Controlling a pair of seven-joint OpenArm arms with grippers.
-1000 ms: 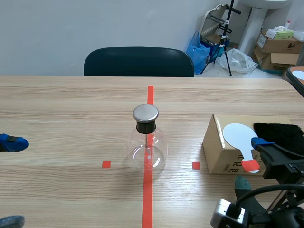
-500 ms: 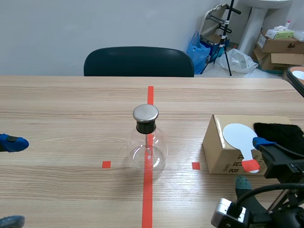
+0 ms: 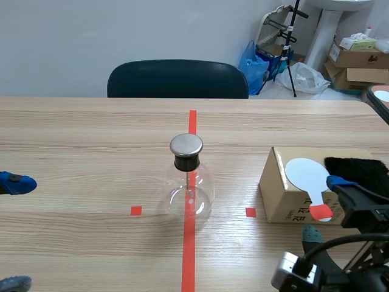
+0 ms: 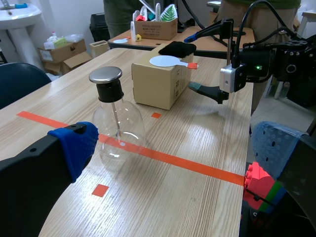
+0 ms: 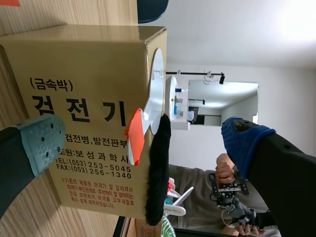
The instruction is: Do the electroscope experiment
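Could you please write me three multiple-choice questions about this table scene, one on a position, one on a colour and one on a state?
1. Where does the white paddle lie?
A. on the floor
B. on top of the cardboard box
C. inside a drawer

2. What colour is the paddle's handle?
A. blue
B. green
C. orange-red

3. How do the jaws of the right gripper stand?
A. open
B. shut on nothing
C. shut on a spoon

Answers:
1 B, its disc rests on the box's top.
2 C, the scene view shows it orange-red.
3 A, the right wrist view shows them wide apart, pressing nothing.
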